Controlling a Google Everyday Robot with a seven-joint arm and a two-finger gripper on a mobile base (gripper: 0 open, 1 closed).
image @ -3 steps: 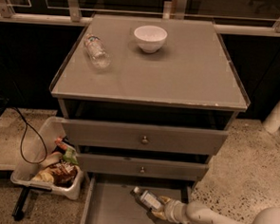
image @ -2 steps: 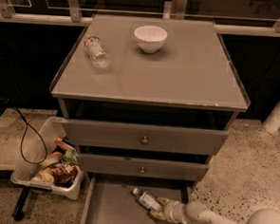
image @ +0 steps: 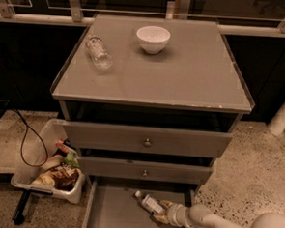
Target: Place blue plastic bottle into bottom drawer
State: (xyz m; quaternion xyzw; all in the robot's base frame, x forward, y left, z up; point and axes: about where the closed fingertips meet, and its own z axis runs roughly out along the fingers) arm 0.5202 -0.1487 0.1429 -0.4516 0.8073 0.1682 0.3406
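View: camera view, the only one. We look down from the front on a grey three-drawer cabinet (image: 183, 79).
Landmark: bottom drawer (image: 114, 213), pulled out at the lower edge, flat grey floor showing; its front is cut off by the frame.
Bottle: blue plastic bottle (image: 150, 202) lies on its side inside the bottom drawer, right of centre. Its white cap points back-left and its base points front-right.
Gripper: gripper (image: 161, 210) is inside the bottom drawer near its right wall, at the bottle's base end and touching it. We cannot tell if it's clamped or has let go.
Arm: white arm (image: 208, 225) comes in from beyond the drawer's right wall.
Above drawer: middle drawer (image: 144, 170) w/ small knob overhangs the bottom drawer's back part.
Far above: white bowl (image: 153, 38) and clear bottle (image: 98, 50) sit on the cabinet top, well apart from the bottom drawer.
Left of drawer: bin (image: 30, 174) of snack packs sits just beside its left wall.
Progress: we judge the bottle is in or nearly in; withdrawal is left.
Risk 1: if the arm pulls back before the jaws are clear, the bottle gets dragged out over the drawer's edge.
Risk 2: a round bottle on a flat floor may roll when free, though the walls should stop it.
Risk 3: lifting too steeply could knock the gripper into the middle drawer's underside.
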